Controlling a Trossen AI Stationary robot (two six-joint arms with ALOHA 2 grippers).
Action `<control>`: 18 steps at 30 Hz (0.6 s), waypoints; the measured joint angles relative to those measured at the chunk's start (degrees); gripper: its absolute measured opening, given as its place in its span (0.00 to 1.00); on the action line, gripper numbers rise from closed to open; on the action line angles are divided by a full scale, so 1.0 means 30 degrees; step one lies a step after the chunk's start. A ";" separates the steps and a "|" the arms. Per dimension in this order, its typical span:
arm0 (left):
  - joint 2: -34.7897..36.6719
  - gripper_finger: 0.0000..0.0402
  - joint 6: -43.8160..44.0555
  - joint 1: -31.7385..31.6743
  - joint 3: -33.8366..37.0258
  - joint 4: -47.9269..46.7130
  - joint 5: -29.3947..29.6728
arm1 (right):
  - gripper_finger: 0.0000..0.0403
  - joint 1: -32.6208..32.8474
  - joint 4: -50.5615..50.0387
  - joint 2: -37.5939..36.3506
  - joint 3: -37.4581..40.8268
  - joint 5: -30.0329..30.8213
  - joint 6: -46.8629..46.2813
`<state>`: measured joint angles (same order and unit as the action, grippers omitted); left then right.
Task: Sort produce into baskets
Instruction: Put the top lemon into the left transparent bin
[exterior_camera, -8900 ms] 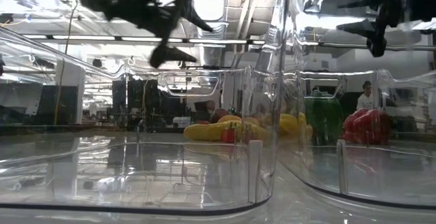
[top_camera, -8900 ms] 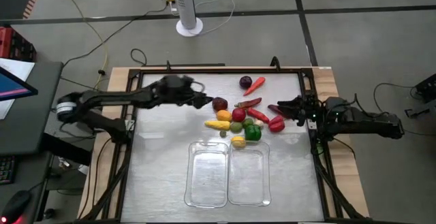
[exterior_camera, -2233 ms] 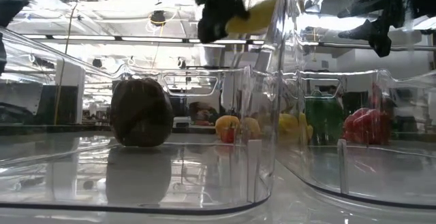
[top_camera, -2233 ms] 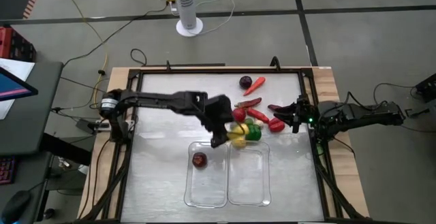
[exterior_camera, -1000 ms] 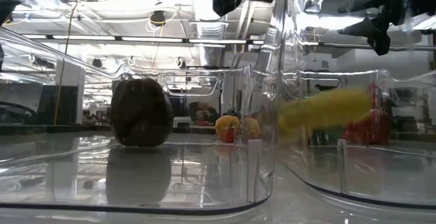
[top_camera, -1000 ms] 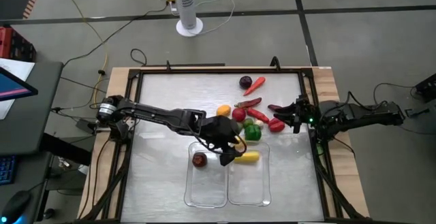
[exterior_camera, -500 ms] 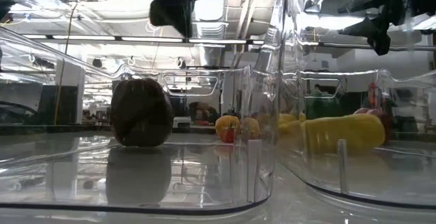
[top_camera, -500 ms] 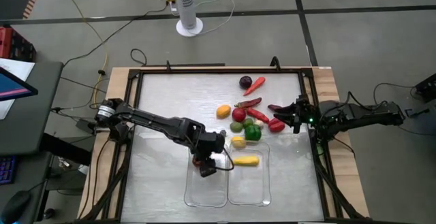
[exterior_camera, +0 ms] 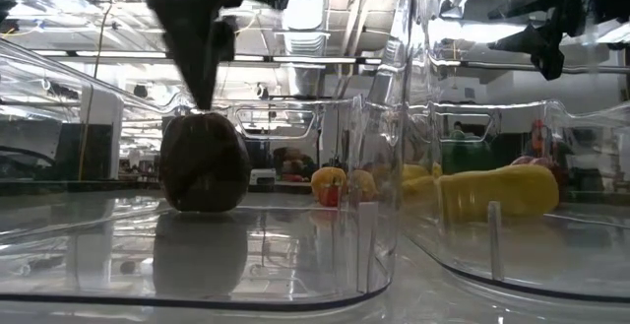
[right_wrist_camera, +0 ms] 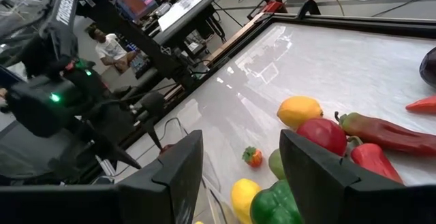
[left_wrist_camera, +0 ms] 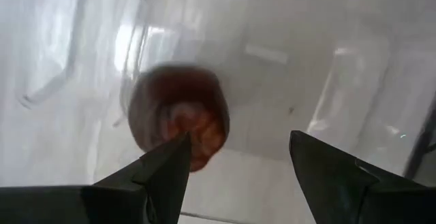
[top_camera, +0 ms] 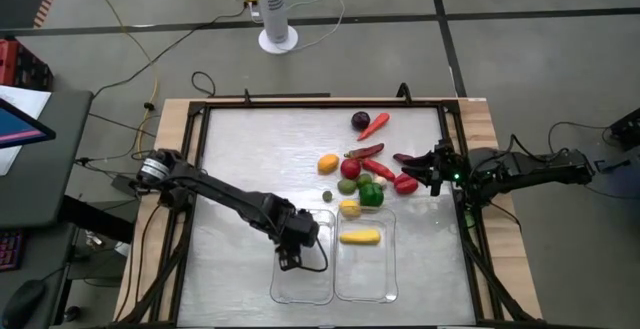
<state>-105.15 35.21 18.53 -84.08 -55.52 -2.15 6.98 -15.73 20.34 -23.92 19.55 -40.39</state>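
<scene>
A dark red round fruit [left_wrist_camera: 178, 122] sits on the floor of the left clear tub [top_camera: 280, 281]; it also shows in the low view [exterior_camera: 204, 162]. My left gripper [left_wrist_camera: 238, 157] is open and hangs just above it over the left tub [top_camera: 290, 252], hiding the fruit from the high view. A yellow corn cob [top_camera: 360, 236] lies on its side in the right tub [top_camera: 386, 279]. The rest of the produce [top_camera: 365, 174] lies in a pile on the table beyond the tubs. My right gripper [top_camera: 424, 169] is open and waits at the pile's right side. My left gripper stands open, pointing down, with one fingertip [exterior_camera: 206, 102] right over the top of the dark red fruit [exterior_camera: 204, 119]. I cannot tell whether it touches the fruit.
The pile holds a yellow-orange round fruit [top_camera: 327, 163], a red round one [top_camera: 349, 168], red chillies [top_camera: 378, 169], a green pepper [top_camera: 371, 195] and a red pepper [top_camera: 405, 181]. A purple round fruit [top_camera: 360, 120] lies near the far edge. A black frame [top_camera: 200, 209] rims the table.
The corn has dropped into the right tub and come to rest on its side. My left gripper has gone from over the tubs' shared wall toward the table's left and near edge, and down, to just above the dark red fruit.
</scene>
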 joint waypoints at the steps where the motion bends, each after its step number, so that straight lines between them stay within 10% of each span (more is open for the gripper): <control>1: -0.0011 0.59 0.0132 0.0037 0.0139 -0.0046 0.0047 | 0.55 0.0000 0.0012 0.0001 0.0000 0.0000 -0.0023; 18: 0.0019 0.59 -0.1003 0.0092 -0.0568 0.4334 -0.4550 | 0.55 0.0000 0.0109 0.0006 0.0000 0.0000 -0.0032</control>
<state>-105.10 32.20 18.81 -85.79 -42.52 -15.80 6.98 -15.40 20.36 -23.92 19.55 -40.49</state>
